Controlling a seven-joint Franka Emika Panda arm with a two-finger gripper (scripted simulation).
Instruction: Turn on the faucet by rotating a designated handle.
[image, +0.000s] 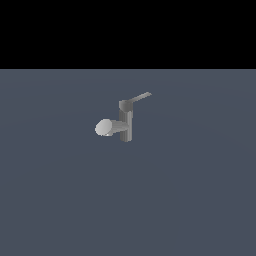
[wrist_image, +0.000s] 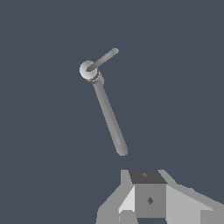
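Note:
The grey faucet stands alone on the dark floor, an upright post with a thick spout ending in a lighter rounded tip toward the exterior view's left. The handle, a thin flat lever, sticks out from the post's top toward the exterior view's right. From the wrist camera the faucet is seen from above: the thin handle and the long spout spread from one pale hub. My gripper shows only as grey blocks at the picture's edge, apart from the faucet. The exterior view does not show the arm.
Flat dark blue-grey floor surrounds the faucet on all sides. A black band fills the upper part of the exterior view. No other objects are visible.

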